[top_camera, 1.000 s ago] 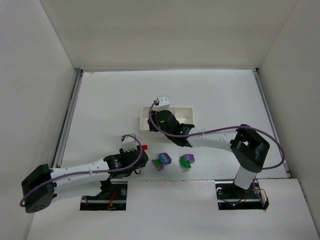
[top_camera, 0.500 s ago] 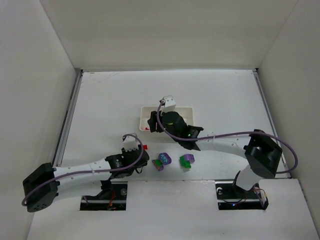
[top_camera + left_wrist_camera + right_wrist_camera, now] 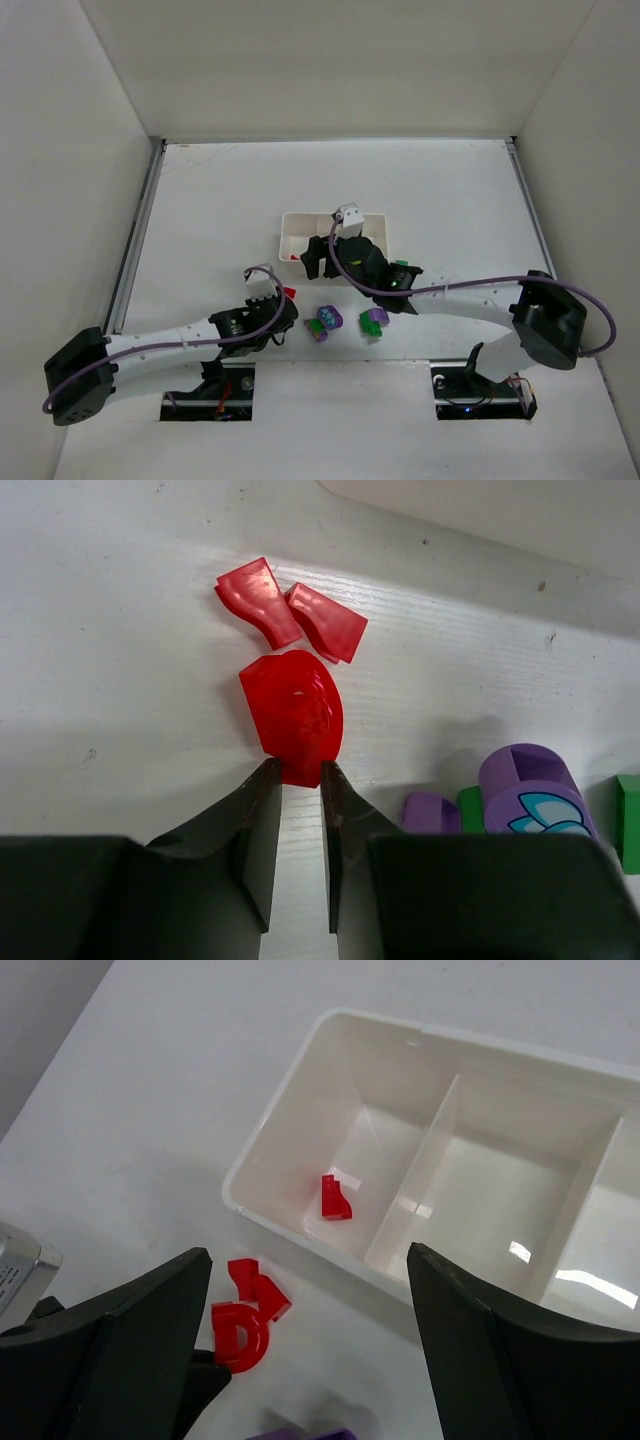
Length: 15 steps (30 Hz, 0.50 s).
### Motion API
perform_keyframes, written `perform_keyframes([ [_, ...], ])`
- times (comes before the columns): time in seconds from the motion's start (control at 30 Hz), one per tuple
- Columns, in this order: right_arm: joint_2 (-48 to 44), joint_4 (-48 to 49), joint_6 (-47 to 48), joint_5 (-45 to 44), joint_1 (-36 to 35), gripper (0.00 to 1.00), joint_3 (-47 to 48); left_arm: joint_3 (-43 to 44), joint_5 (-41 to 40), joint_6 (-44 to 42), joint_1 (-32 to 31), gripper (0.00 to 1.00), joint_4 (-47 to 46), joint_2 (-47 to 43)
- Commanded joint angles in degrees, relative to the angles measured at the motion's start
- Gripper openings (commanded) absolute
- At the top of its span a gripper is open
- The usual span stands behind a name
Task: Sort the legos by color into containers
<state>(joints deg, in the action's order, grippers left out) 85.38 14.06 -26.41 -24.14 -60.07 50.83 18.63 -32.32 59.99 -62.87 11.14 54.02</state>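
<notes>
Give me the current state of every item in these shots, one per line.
Tray: one red lego in its end compartment, middle compartment empty.
Round red lego: on table, edge pinched by left gripper.
Two small red pieces: loose on table.
Purple and green legos: loose on table.
Right gripper: open, empty, above tray's near rim.

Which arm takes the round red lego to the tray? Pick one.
Left. The left arm's jaws pinch the round red lego's edge; the right arm's jaws gape wide near the tray, holding nothing.
</notes>
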Motion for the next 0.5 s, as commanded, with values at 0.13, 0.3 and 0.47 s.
perform_keyframes([
  [0.13,-1.6,3.4,-1.4,0.3,-0.3,0.86,-1.4,-2.2,0.8,1.4,1.5,0.34,4.6,-1.9],
  [0.3,-0.7,3.4,-1.4,0.6,-0.4,0.86,-0.9,-2.0,0.2,1.6,2.1,0.44,2.8,-1.3],
  [0.47,-1.4,3.8,-1.4,0.8,-1.0,0.86,-1.3,-1.8,0.2,1.8,3.9,0.45,0.5,1.2],
])
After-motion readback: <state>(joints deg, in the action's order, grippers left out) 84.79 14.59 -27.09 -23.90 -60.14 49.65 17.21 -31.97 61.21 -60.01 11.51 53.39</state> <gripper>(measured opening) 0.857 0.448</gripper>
